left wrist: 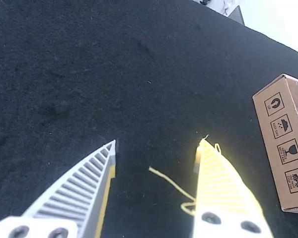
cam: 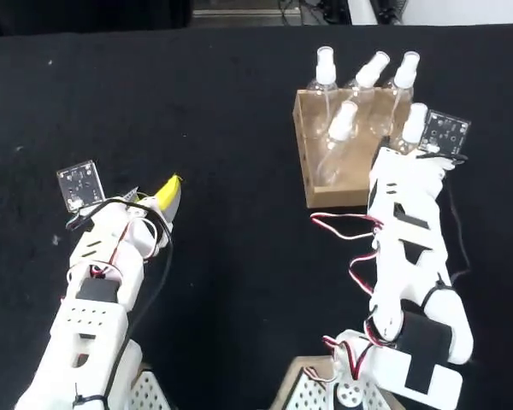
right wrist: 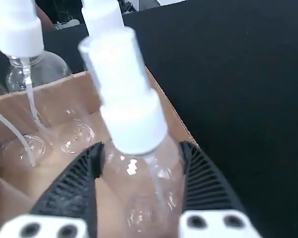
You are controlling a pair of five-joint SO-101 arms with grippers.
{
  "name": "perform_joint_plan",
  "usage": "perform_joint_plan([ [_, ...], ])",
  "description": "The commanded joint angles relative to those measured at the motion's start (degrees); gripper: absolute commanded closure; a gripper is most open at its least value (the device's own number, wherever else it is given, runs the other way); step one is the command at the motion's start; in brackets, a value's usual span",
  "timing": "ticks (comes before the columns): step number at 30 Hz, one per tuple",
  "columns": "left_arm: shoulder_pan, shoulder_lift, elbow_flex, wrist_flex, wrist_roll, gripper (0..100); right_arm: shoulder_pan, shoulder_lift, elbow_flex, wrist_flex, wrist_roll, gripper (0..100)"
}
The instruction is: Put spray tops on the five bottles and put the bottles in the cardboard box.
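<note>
A cardboard box stands at the back right of the black table. Several clear bottles with white spray tops stand in it, such as the ones at the back and in the middle. My right gripper is opening around one more capped bottle, upright inside the box by its right wall; in the high view this bottle is at the box's right side. My left gripper hangs open over bare table, left of the box, with nothing between its fingers.
The black cloth covers the whole table. Red and white cables loop from the right arm just in front of the box. A loose yellow thread trails from the left gripper's yellow finger.
</note>
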Motion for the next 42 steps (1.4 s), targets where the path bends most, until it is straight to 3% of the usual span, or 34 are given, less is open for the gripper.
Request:
perform_joint_plan([
  [1, -0.4, -0.5, -1.0, -1.1, 0.2, 75, -0.9, -0.5, -0.6, -1.8, -0.3, 86.4],
  [11, -0.4, -0.5, -1.0, -1.1, 0.2, 75, -0.7, -0.5, 0.0, -1.8, -0.3, 85.5],
  [19, -0.4, -0.5, -1.1, -1.1, 0.2, 75, -0.9, -0.5, 1.3, -1.8, -0.3, 68.5],
  [30, -0.4, -0.5, -1.1, -1.1, 0.2, 75, -0.4, -1.2, 1.7, -1.4, -0.3, 68.4],
  [42, -0.4, -0.5, -1.1, -1.2, 0.1, 75, -1.8, -16.0, 10.5, -1.4, -0.3, 68.0],
])
